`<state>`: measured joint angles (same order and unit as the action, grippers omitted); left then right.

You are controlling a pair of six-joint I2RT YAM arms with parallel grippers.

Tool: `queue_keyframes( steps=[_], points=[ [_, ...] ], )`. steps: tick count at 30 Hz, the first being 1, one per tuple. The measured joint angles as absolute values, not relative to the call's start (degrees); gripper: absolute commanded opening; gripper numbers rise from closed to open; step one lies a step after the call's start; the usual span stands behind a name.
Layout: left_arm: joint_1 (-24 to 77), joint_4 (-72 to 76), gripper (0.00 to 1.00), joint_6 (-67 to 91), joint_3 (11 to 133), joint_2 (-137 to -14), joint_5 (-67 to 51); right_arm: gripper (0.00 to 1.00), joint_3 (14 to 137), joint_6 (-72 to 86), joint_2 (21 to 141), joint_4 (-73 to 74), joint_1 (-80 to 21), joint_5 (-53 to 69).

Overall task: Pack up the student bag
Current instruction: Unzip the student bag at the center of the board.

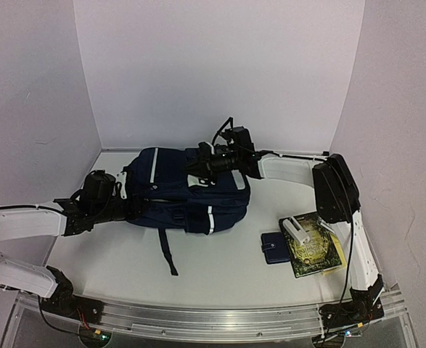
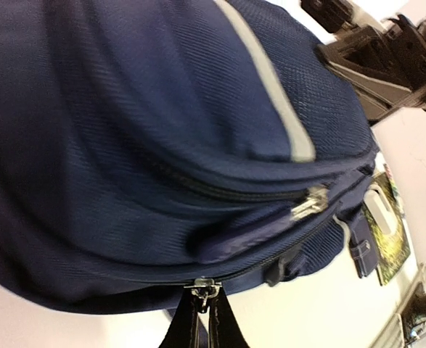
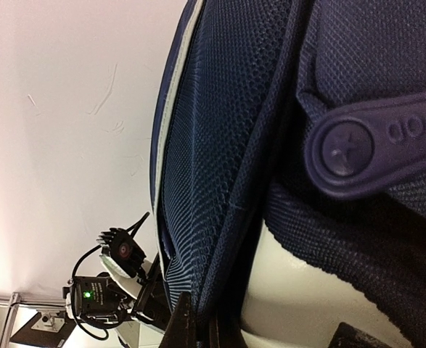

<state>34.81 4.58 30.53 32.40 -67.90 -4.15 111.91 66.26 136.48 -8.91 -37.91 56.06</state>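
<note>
Holding student bag (image 1: 187,192) at both ends.
Pinching zipper pull (image 2: 202,285) in closed left gripper (image 2: 201,304), fabric edge (image 3: 223,232) in closed right gripper (image 3: 198,315).

Student bag (image 1: 187,192) laid at the centre of the table (image 1: 125,268); to its right a wallet (image 1: 275,247) is set just beside a book (image 1: 318,250), on which a small box (image 1: 296,230) is rested

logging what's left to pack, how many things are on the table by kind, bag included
student bag: 1
wallet: 1
book: 1
white box lying on the book: 1
small whitish packet at the book's corner: 1
total: 5
A yellow edge shows under the book; cannot tell whether it is a separate thing, so it is not counted.
</note>
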Motion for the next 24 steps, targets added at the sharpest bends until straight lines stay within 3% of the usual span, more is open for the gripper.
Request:
queue_keyframes(
  steps=[12,19,24],
  points=[
    [35.1,-8.6,0.0,31.3,37.4,-67.5,8.4,0.0,105.8,58.8,132.1,-4.6,-36.3,57.2],
    [35.8,-10.4,0.0,27.6,40.1,-68.4,4.5,0.0,118.5,28.8,131.1,27.3,-35.9,48.4],
    [36.0,-9.0,0.0,24.4,40.0,-68.4,-3.3,0.0,125.3,11.0,131.9,40.3,-36.1,41.0]
  ],
)
